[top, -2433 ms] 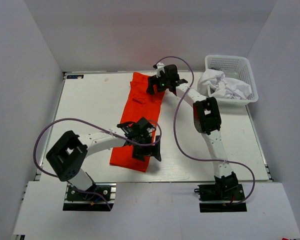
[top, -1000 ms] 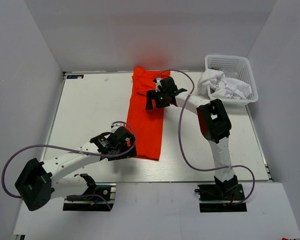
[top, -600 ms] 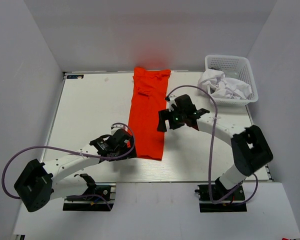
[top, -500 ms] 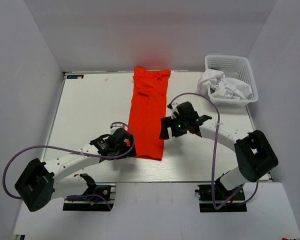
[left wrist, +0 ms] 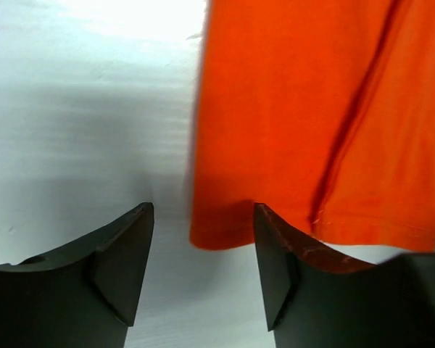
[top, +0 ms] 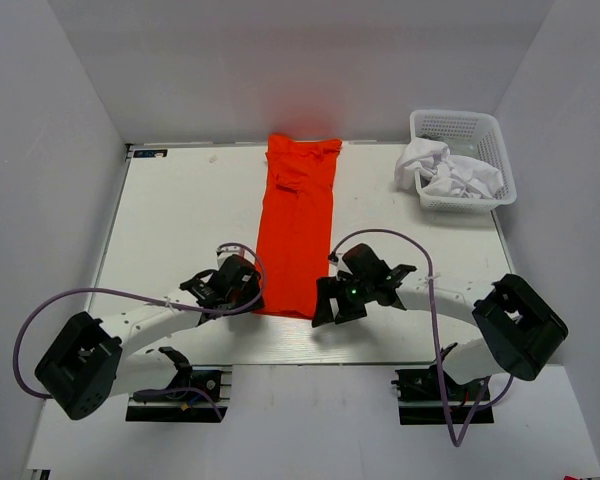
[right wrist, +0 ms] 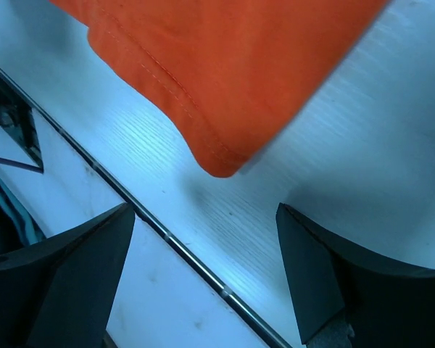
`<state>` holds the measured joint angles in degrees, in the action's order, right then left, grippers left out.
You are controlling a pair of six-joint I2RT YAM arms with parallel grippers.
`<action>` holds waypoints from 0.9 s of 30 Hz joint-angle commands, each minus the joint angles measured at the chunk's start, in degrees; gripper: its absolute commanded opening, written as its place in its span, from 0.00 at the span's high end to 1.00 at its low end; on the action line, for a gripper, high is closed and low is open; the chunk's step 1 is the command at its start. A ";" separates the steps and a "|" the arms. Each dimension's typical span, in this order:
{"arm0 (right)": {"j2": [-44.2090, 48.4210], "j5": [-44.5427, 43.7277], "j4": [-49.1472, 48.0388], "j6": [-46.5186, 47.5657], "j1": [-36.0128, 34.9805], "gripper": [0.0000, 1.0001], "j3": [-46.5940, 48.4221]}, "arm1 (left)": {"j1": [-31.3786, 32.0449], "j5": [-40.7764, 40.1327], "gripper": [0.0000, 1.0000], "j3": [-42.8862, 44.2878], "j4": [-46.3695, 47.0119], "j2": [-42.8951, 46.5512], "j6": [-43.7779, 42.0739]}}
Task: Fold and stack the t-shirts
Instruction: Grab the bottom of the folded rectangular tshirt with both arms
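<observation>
The orange-red t-shirt [top: 297, 225] lies flat as a long narrow strip from the table's far edge toward the near edge. My left gripper [top: 248, 296] is open at its near left corner; the left wrist view shows that corner [left wrist: 225, 230] between the open fingers, untouched. My right gripper [top: 326, 306] is open beside the near right corner; the right wrist view shows that corner [right wrist: 221, 161] just ahead of the wide-open fingers. White t-shirts [top: 450, 175] lie crumpled in the basket.
The white lattice basket [top: 498, 140] stands at the far right corner of the table. The table's near edge strip [right wrist: 167, 235] runs close under my right gripper. White walls enclose the table on three sides.
My right gripper has come from the shirt's far end down its right side to the near right corner. My left gripper has edged to the near left corner. The shirt now lies straight.
</observation>
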<state>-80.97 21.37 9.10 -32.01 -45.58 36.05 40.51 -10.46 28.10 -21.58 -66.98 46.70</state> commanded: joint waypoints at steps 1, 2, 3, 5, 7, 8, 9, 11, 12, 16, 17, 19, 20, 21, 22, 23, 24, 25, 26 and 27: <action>-1.73 -0.88 -3.65 -4.99 -1.87 0.15 -1.95 | -0.35 3.51 0.33 -2.08 2.68 -2.63 -1.08; -1.74 -1.50 -3.74 -5.17 -2.05 0.16 -1.78 | -0.35 4.47 0.36 -2.08 2.69 -3.24 -1.78; -2.00 -3.68 -3.39 -5.43 -2.32 0.18 -1.51 | -0.35 5.09 0.38 -2.08 3.64 -3.85 -1.79; -2.35 -4.83 -3.57 -6.48 -2.32 0.18 -1.25 | -0.35 6.23 0.47 -2.08 3.65 -3.86 -2.92; -2.79 -7.90 -2.52 -6.57 -2.23 0.20 -0.64 | -0.35 6.24 0.58 -1.55 3.13 -3.86 -2.93; -3.14 -8.79 -2.08 -6.31 -2.14 0.22 -0.20 | -0.35 6.24 0.61 -1.03 3.13 -3.86 -3.45; -3.32 -8.45 -1.46 -6.40 -2.14 0.26 0.07 | -0.35 6.24 0.64 -1.03 2.60 -3.34 -3.46; -4.19 -7.92 -1.63 -5.79 -2.49 0.30 0.85 | -0.35 6.24 0.72 -1.03 2.08 -3.33 -3.46; -4.63 -8.09 -1.63 -5.70 -2.49 0.35 1.12 | -0.35 6.24 0.72 -1.03 2.07 -3.33 -3.46; -7.01 -8.01 -1.11 -5.00 -2.58 0.59 2.70 | -0.35 6.77 0.72 -0.50 0.14 -4.04 -3.46; -7.27 -7.92 -1.37 -5.17 -2.49 0.67 2.71 | -0.35 6.77 0.75 -0.50 0.14 -4.04 -3.46; -6.92 -8.09 -1.55 -5.26 -2.76 1.00 2.44 | -0.35 7.46 0.77 -0.50 -0.56 -4.04 -3.46; -6.66 -9.22 -1.46 -5.26 -2.67 1.00 2.53 | -0.35 8.69 0.83 -0.50 -0.56 -4.04 -3.46; -6.40 -9.41 -0.93 -5.17 -2.67 1.00 2.70 | -0.35 9.66 0.87 -0.50 -0.56 -4.04 -3.46; -6.31 -9.59 -1.10 -4.82 -2.84 1.00 2.71 | -0.35 10.71 0.91 -0.50 0.22 -3.43 -3.98; -5.61 -9.67 -1.28 -4.47 -2.76 1.00 2.79 | -0.35 11.85 0.95 0.02 0.23 -2.72 -3.98; -5.34 -9.59 -1.46 -4.20 -2.93 1.00 3.23 | -0.35 11.86 1.00 0.03 0.23 -2.72 -3.98; -5.08 -9.94 -1.37 -3.59 -3.02 1.00 3.58 | -0.35 11.86 1.00 1.68 -0.30 -2.11 -3.98; -4.64 -10.37 -1.28 -3.15 -3.19 1.00 3.76 | -0.35 11.86 1.00 2.39 -0.30 -1.58 -4.68; -4.29 -10.64 -0.76 -2.89 -3.02 1.00 4.98 | -0.35 11.86 1.00 3.18 -0.91 -1.57 -4.69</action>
<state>-86.91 13.74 6.44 -36.91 -48.29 38.26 40.21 -1.17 28.56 -19.16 -69.91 43.29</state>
